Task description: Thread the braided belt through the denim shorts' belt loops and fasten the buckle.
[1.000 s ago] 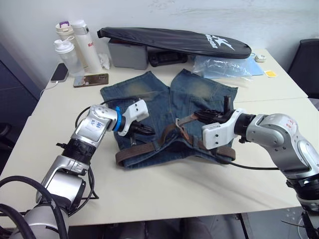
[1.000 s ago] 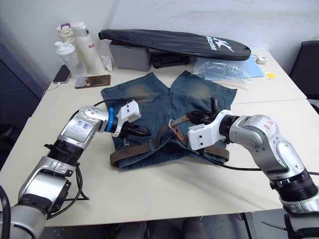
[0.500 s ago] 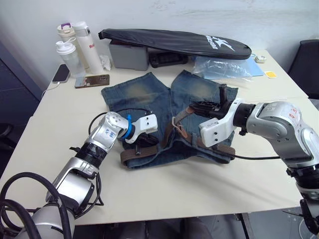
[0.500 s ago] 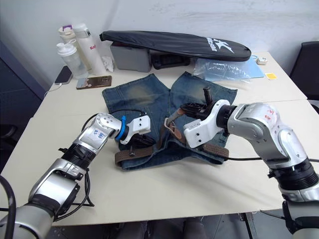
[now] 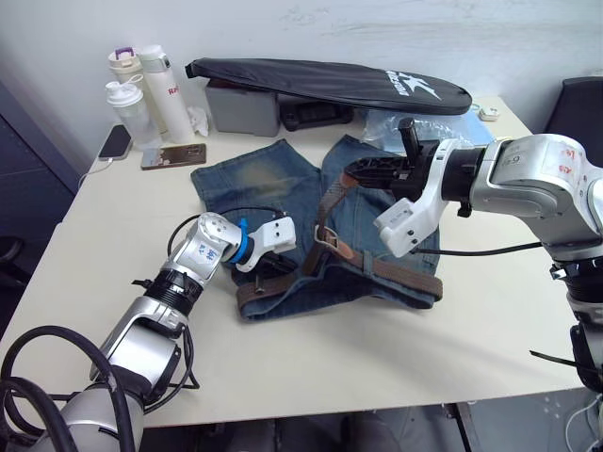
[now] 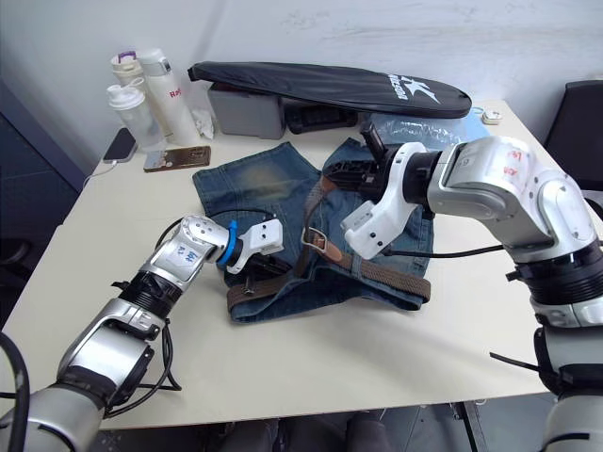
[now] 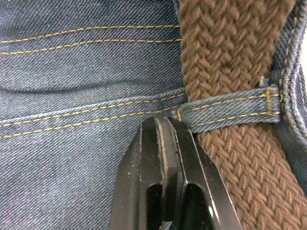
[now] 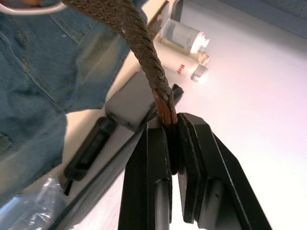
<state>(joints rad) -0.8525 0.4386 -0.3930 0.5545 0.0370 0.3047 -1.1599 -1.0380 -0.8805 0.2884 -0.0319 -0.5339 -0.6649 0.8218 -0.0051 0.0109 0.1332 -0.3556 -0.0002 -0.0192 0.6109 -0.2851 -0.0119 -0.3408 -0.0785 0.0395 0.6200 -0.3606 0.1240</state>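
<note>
The dark-brown braided belt (image 5: 396, 275) lies along the waistband of the faded blue denim shorts (image 5: 259, 179), which are spread flat on the cream table (image 5: 311, 367). From my head cameras I see the belt running across the waistband from the left side to the right side, and one part of it rises off the cloth toward my right gripper (image 5: 353, 176). The small silver metal buckle (image 5: 327, 238) hangs on this raised part, above the middle of the shorts.

My right gripper is lifted over the right leg of the shorts. In the right wrist view its two black fingers (image 8: 148, 167) are closed tight on the thin end of the belt, and the braided strap goes away from them, bending in a curve.

My left gripper (image 5: 271, 267) is low on the waistband near the left end of the belt. In the left wrist view its fingers (image 7: 165, 158) are pressed together with no gap that I can see, and the tips touch the denim just beside a narrow blue belt loop (image 7: 230, 109). The belt passes under this loop. I cannot tell if the tips pinch any cloth.

Behind the shorts lie a long black zipped bag (image 5: 330, 80), some white bottles (image 5: 141, 89) and a phone (image 5: 172, 153).
</note>
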